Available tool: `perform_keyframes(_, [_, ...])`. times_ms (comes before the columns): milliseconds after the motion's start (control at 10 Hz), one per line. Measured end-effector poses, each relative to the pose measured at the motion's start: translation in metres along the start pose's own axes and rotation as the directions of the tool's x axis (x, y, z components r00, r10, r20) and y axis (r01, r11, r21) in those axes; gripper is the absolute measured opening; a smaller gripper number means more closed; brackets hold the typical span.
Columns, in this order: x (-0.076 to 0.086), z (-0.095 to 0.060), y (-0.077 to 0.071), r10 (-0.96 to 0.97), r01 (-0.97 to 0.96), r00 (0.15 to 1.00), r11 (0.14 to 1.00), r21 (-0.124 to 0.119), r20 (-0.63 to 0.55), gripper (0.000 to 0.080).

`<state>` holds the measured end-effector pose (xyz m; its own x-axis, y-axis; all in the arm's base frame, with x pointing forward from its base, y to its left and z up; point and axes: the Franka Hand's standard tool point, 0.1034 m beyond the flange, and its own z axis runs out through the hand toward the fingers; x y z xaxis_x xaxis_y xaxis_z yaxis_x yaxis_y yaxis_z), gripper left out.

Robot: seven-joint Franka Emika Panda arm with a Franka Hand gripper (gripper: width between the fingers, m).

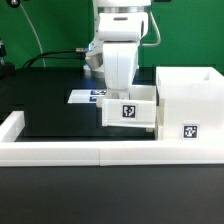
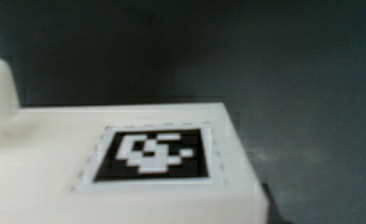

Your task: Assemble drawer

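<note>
A small open-top white tray (image 1: 130, 112) with a square tag stands just left of the tall white housing (image 1: 190, 98) and touches its side. It sits slightly tilted. My gripper (image 1: 121, 88) reaches down into the tray from above, and its fingertips are hidden behind the tray's wall. It looks shut on that wall. The wrist view shows the tray's white tagged face (image 2: 155, 155) very close, filling the lower part, with no fingers visible. A second tray is not in view.
The marker board (image 1: 86, 96) lies flat on the black table behind the tray. A long low white wall (image 1: 80, 152) runs along the front edge, with a short raised end (image 1: 10, 126) at the exterior view's left.
</note>
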<state>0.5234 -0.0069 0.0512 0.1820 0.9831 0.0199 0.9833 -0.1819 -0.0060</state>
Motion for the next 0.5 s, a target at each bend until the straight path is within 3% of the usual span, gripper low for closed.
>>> perform_keyframes(500, [-0.0002,-0.0075,0.0020,-0.002,0.002,1.000,1.000,0.004,0.005,0.0042])
